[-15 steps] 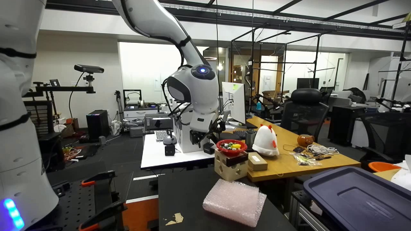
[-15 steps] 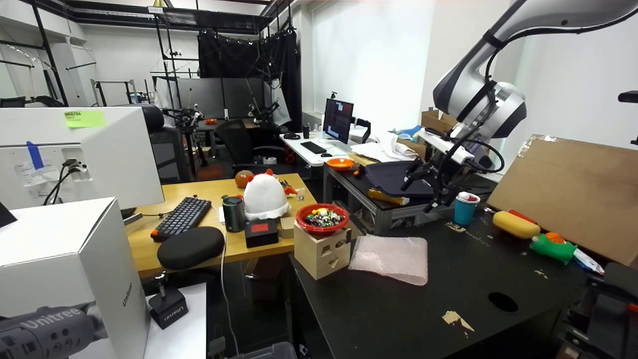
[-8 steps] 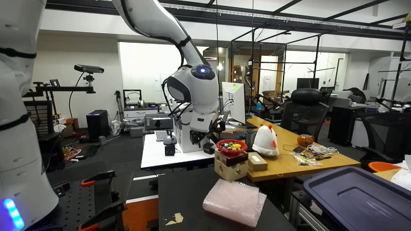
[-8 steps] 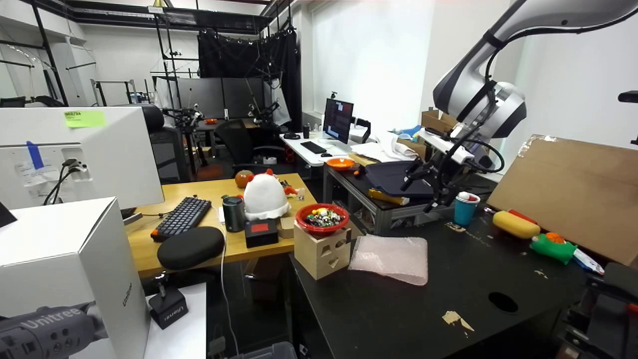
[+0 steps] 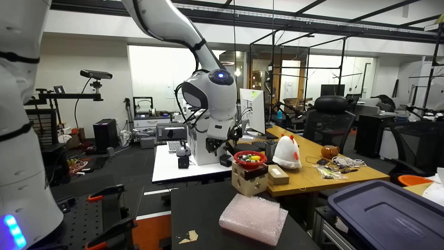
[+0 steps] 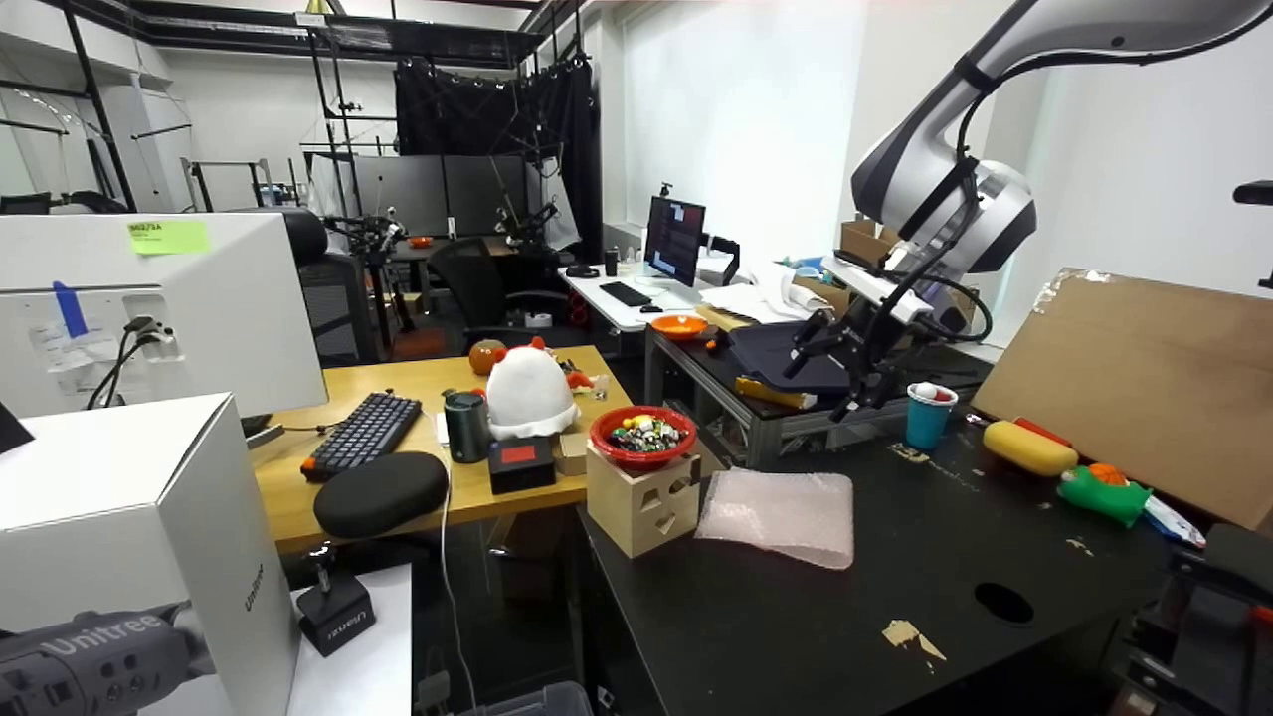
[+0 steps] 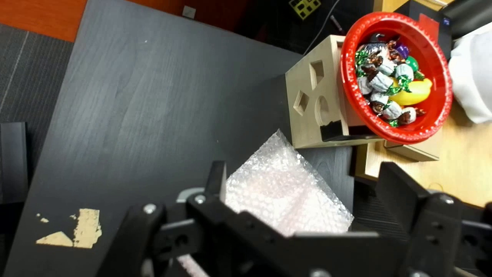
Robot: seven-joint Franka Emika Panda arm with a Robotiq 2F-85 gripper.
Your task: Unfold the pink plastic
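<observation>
— Start with the gripper [image 7: 305, 181]?
— Hangs in the air over the bench [image 7: 161, 107], released, with fingers [image 7: 398, 188] well apart in the wrist view. Looks clear of the pink plastic [image 5: 249, 215] in both exterior views.
— And how to place that plastic?
— Lies folded over on itself, along the bench edge facing the wooden desk [image 5: 300, 180]. Reaches that edge with one corner in the wrist view, partly hidden there behind the gripper. Shows bubbles all over and, in an exterior view, a lower layer jutting from under the top one.
— Next neighbour?
— Just beside, at the corner of the bench nearest the desk, a wooden box [image 7: 312, 94] with shaped holes. Touching or not, impossible to say.
— And up on top?
— Carries a red bowl [image 7: 438, 73], with foil-wrapped sweets [image 7: 380, 82] and a yellow piece [image 7: 415, 92] inside.
— Farther out along the bench?
— By the edge with the cardboard panel [image 6: 1134, 388], in an exterior view, an upright blue cup [image 6: 927, 423], then a yellow toy [image 6: 1029, 447] and a green toy [image 6: 1104, 494]. Close to the edge opposite the desk, pale worn patches [image 6: 905, 633] and a round hole [image 6: 1002, 602].
— Beyond the edges altogether?
— On the desk, a white plush [image 5: 287, 152] with red tufts. Also past the desk-side edge, a dark blue lid [image 5: 388, 215], flat on a metal-framed table [image 6: 766, 438].
</observation>
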